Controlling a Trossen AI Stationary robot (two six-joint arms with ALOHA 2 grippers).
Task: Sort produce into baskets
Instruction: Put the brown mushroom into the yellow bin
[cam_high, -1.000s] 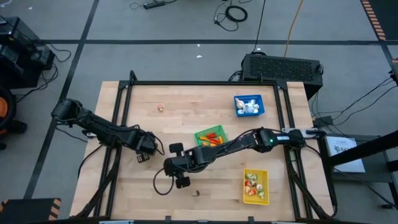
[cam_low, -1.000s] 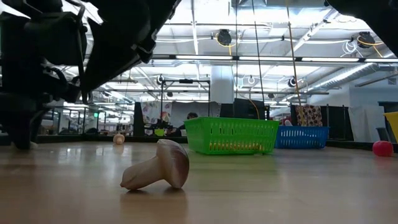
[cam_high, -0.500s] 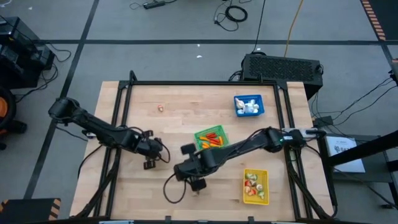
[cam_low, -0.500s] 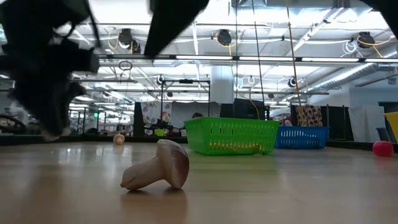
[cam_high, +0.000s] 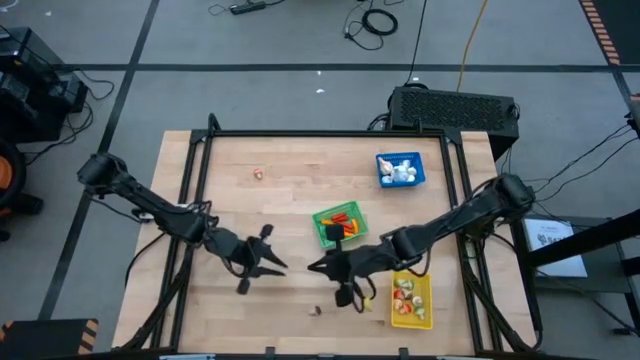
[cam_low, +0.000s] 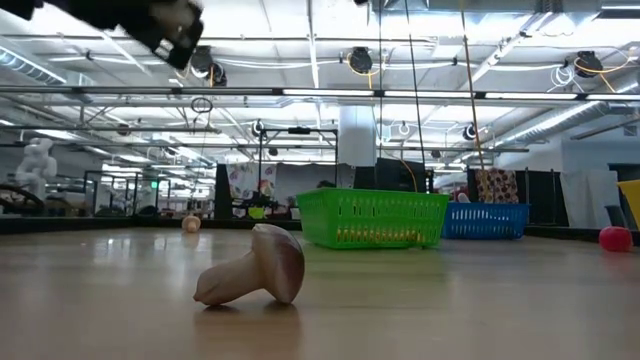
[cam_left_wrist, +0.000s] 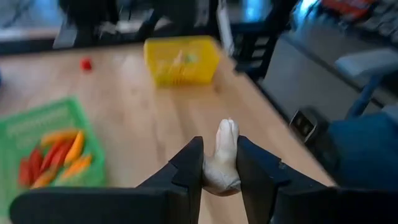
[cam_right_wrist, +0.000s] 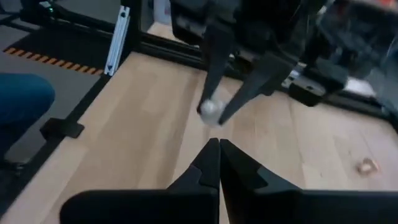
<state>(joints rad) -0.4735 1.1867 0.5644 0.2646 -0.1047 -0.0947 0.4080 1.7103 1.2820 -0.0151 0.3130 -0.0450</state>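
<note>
A pale piece of produce (cam_left_wrist: 222, 155), probably a white vegetable, is clamped in the left gripper (cam_left_wrist: 219, 163) above mid-table. The right gripper (cam_right_wrist: 218, 163) is pinched together, empty. Carrying is in hand; release over the blue basket (cam_high: 400, 169) is called for.

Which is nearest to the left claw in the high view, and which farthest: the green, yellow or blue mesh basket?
From the left claw, which grips a pale toy piece:
1. Green plastic mesh basket, table centre.
2. Yellow plastic mesh basket, front right.
3. Blue plastic mesh basket, far right corner.
</note>
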